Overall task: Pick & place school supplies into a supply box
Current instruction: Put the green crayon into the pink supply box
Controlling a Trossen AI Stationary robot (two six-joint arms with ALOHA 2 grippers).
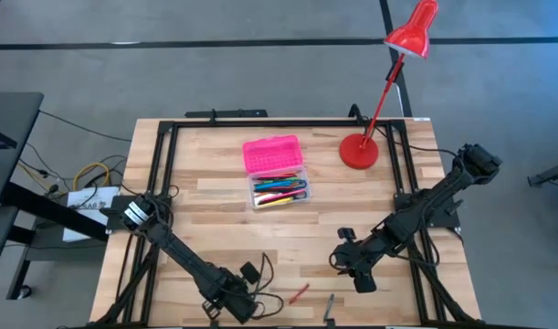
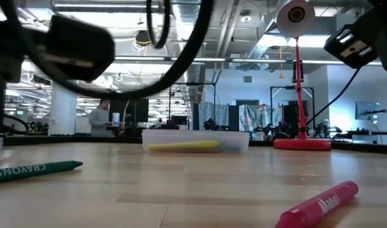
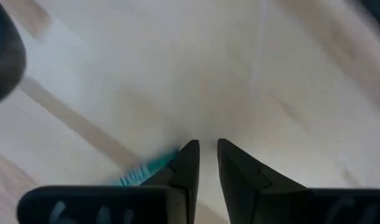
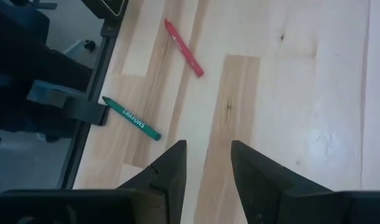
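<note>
The supply box (image 1: 277, 174) sits mid-table with its pink lid (image 1: 272, 153) open and flat. Its clear base (image 1: 279, 192) holds several coloured pens; in the low view the base (image 2: 194, 140) shows a yellow one. A red crayon (image 1: 299, 293) (image 4: 183, 47) and a green crayon (image 1: 330, 308) (image 4: 131, 117) lie flat near the near edge. My left gripper (image 1: 251, 306) (image 3: 208, 149) is low over the wood, open by a narrow gap. A teal crayon (image 3: 146, 172) lies beside one finger, partly hidden behind it; touching or not, I cannot tell. My right gripper (image 1: 352, 267) (image 4: 208, 149) hovers open and holds nothing.
A red desk lamp (image 1: 359, 151) stands on the far right of the table, its head (image 1: 413, 32) reaching past the far edge. Black frame rails (image 1: 164, 164) run along the table's sides. Bare wood lies between the box and the crayons. A person (image 2: 99, 118) stands far off in the room.
</note>
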